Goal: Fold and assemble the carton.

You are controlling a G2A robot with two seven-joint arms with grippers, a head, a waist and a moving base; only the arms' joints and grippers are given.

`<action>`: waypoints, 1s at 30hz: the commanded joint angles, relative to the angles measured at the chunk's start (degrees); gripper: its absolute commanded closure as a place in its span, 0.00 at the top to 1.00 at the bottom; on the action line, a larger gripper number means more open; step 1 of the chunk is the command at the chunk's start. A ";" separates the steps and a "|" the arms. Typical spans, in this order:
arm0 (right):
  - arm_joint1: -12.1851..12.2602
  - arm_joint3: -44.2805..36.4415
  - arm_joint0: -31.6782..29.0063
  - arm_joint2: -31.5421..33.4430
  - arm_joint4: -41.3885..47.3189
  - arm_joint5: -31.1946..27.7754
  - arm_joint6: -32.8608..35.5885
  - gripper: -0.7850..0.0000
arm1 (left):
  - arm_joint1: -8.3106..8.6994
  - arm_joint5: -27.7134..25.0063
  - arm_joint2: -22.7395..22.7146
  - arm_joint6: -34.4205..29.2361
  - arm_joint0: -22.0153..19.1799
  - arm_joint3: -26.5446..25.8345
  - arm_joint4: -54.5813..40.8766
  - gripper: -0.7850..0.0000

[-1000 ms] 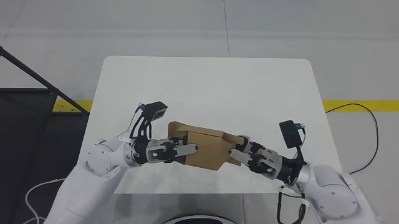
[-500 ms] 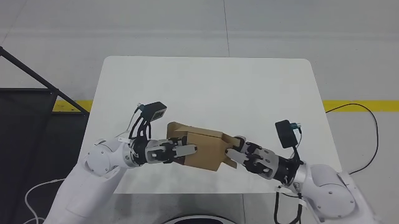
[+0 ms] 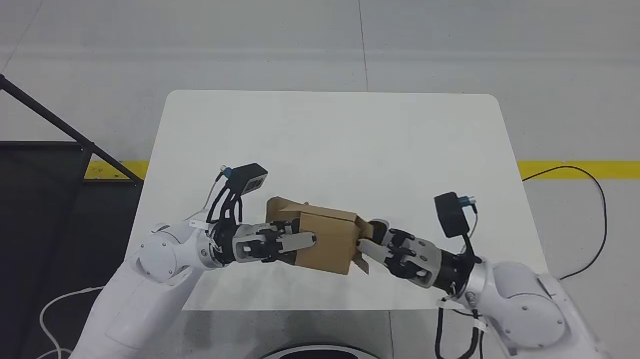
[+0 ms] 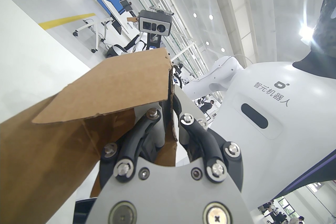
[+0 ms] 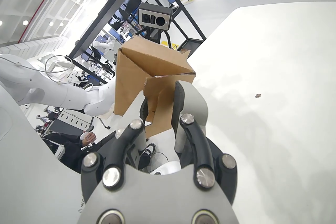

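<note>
A brown cardboard carton (image 3: pixel 322 238), partly opened into a box shape, is held above the near middle of the white table (image 3: pixel 330 139) between my two grippers. My left gripper (image 3: pixel 292 242) is shut on the carton's left end, its fingers (image 4: pixel 193 109) pinching a corrugated wall of the carton (image 4: pixel 118 83). My right gripper (image 3: pixel 368 246) is only part shut around a flap at the carton's right end. In the right wrist view the flap sits between the fingers (image 5: pixel 189 99), and the carton (image 5: pixel 136 72) shows its open inside with angled panels.
The far half of the table is bare white. A small dark speck (image 5: pixel 258 95) lies on the tabletop beside the right arm. A black frame (image 3: pixel 50 129) stands off the table's left edge. The near table edge runs just under both arms.
My right gripper has moved left toward the left one, pushing the flap end inward. The carton now looks shorter and more squared. The left gripper has hardly moved.
</note>
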 commanded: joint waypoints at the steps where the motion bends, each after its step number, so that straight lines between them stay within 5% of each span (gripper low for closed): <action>1: -0.01 -0.11 0.11 -0.18 -0.12 0.04 0.09 0.31 | 0.01 -0.02 0.01 0.01 0.01 0.00 0.01 0.00; 30: -0.02 -0.84 -0.14 -0.81 -1.08 -1.16 -1.11 0.34 | 0.07 -0.01 0.33 0.34 -0.24 0.25 0.30 0.00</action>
